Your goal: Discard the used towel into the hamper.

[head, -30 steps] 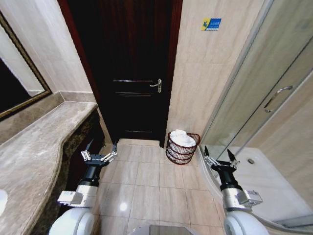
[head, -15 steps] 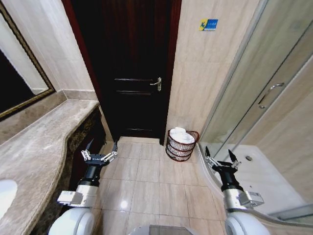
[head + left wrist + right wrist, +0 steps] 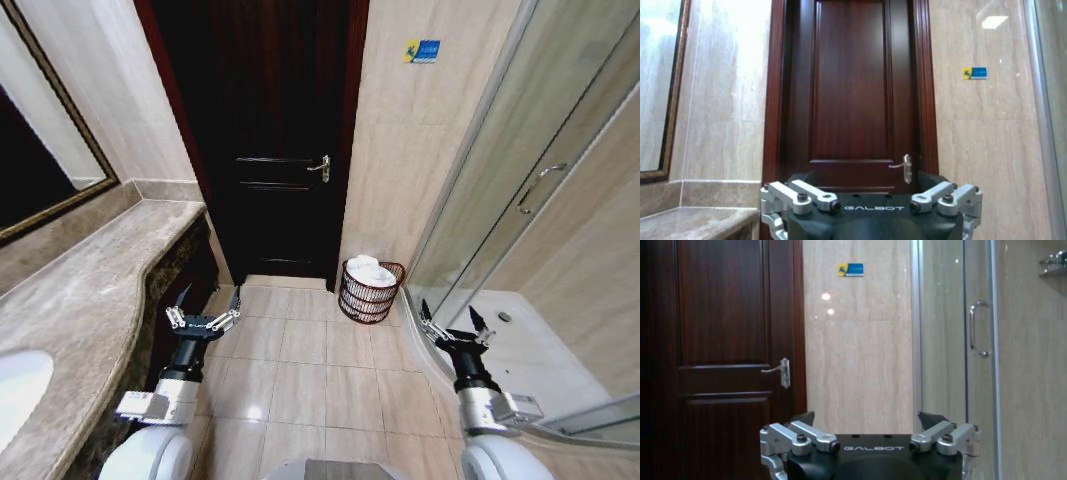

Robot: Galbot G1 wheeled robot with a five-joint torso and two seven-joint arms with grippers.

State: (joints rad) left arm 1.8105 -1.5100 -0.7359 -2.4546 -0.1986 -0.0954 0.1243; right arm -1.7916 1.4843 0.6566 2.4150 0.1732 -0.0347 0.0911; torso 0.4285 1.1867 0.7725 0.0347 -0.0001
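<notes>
Standing on the tiled floor beside the dark wooden door (image 3: 265, 140), the round reddish-brown open-weave hamper (image 3: 368, 292) is holding a white towel (image 3: 369, 270); left tool (image 3: 208, 303) and right tool (image 3: 452, 322) are hovering spread wide, empty.

Glossy beige floor tiles (image 3: 300, 345), polished veined stone countertop (image 3: 90, 300), dark varnished wooden door (image 3: 265, 140) with metal handle (image 3: 321, 167), woven hamper (image 3: 369, 292) holding soft white cloth towel (image 3: 370, 270).

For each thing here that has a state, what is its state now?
door: closed
hamper: upright on the floor, holding white towel
towel: lying in the hamper
shower door: open
left gripper: open, empty
right gripper: open, empty
</notes>
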